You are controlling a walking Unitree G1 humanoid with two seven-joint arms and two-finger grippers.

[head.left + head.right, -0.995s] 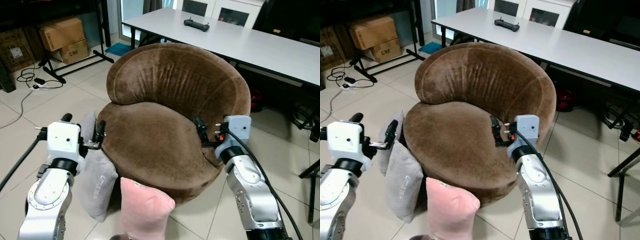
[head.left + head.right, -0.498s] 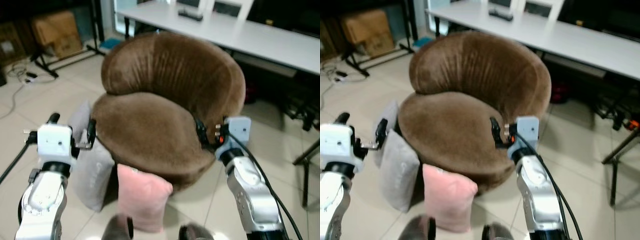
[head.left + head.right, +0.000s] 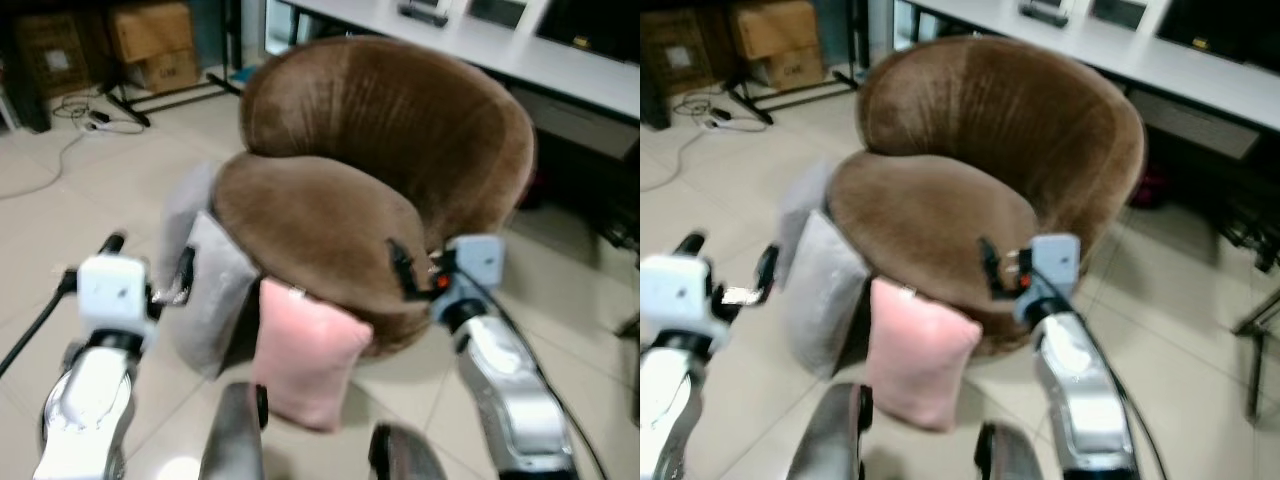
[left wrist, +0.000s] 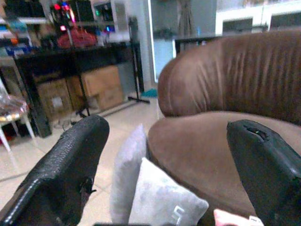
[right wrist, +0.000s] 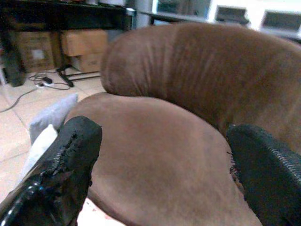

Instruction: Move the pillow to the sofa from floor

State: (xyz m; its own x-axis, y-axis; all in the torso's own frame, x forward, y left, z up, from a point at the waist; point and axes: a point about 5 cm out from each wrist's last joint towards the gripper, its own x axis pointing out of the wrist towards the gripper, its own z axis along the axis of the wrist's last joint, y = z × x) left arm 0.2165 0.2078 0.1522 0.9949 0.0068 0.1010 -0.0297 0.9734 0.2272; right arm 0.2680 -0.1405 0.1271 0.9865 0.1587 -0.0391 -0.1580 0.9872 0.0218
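Left eye view: pillows on the floor, leaning against the sofa's front.
Sofa [image 3: 380, 170] is a round brown plush seat; the pink pillow [image 3: 305, 355] and two grey pillows [image 3: 215, 290] prop against it. Pink looks light, soft and squashy, so pinching an upper corner deep should hold. Left gripper [image 3: 147, 270] and right gripper [image 3: 400, 268] hover, fingers spread, holding nothing.

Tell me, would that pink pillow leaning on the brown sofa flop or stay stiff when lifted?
The soft pink fabric pillow looks plump and stuffed, so it would probably sag a little yet keep its shape. It likely weighs little for its bulk. Propped against the brown velvet sofa, it may topple if nudged.
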